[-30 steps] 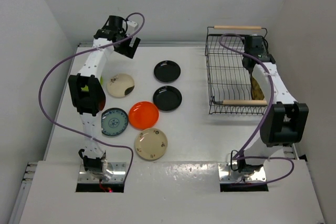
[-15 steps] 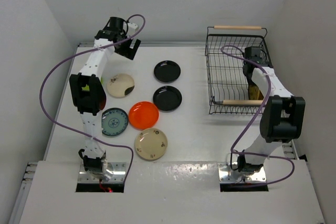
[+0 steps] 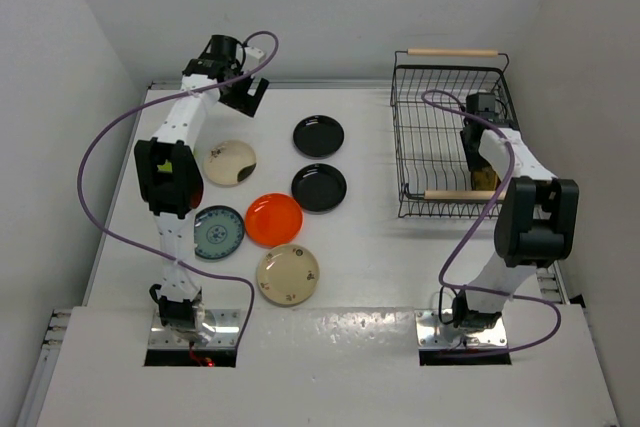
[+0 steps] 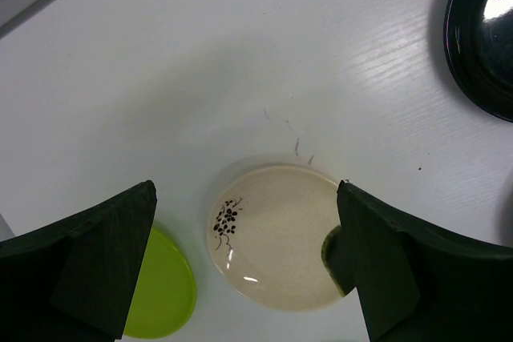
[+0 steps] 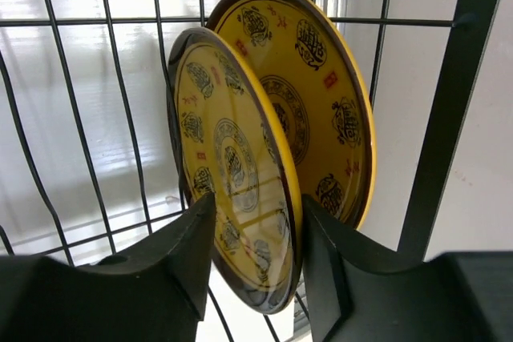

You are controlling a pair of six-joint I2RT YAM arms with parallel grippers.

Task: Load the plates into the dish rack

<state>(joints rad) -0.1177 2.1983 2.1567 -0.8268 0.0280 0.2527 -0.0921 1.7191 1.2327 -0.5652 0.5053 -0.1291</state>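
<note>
1. Since a second ago my right claw has loosened; it straddles the front of two gold plates standing upright in the dish rack. Whether it still grips, I can't tell.
2. My left claw is wide, above one of the cream plates.
3. On the desk I count seven: two black plates, two cream plates, one orange-red plate, one teal plate, one lime green plate.

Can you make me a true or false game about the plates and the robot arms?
Two gold plates stand on edge in the dish rack. True.
The orange-red plate is in the rack. False: it lies flat on the table.
The left gripper has its jaws wide open. True.
Three black plates lie on the table. False: only two do.
</note>
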